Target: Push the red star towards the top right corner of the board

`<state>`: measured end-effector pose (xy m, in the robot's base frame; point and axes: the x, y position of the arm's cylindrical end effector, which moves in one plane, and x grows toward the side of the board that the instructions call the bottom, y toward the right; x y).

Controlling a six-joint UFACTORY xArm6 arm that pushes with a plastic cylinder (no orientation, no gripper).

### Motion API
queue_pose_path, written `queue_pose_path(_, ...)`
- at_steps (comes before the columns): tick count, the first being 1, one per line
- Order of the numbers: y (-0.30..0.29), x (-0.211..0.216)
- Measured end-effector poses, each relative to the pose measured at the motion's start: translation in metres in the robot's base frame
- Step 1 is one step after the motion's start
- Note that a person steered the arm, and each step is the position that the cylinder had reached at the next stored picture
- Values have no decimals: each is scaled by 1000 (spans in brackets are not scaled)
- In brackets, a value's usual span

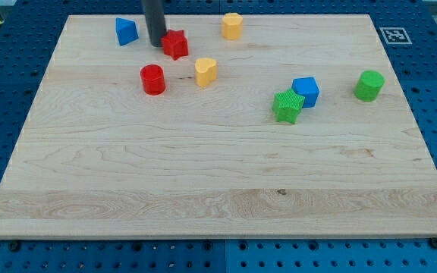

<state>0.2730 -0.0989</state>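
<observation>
A pale wooden board point(218, 182) is seen; at its upper left a blue wedge-like block point(126, 31) is set; my tip point(158, 44), a bare rod clasping nothing, is pressed against the red star point(175, 44) at its 9 o'clock; the star's long axis cannot be told; a red cylinder point(152, 79) lies at its 7 o'clock.

The red star point(176, 44) is lying flat on the wooden tabletop point(218, 174), close to its top edge and left of centre in the view. It is a small, chunky, bright red block with blunt points. My tip point(156, 44) is pressing against its left side, so the two are touching there.
</observation>
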Motion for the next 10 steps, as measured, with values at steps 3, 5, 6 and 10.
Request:
queue_pose_path(3, 56, 29)
queue_pose_path(5, 69, 60)
queue_pose_path(6, 110, 57)
queue_pose_path(10, 110, 36)
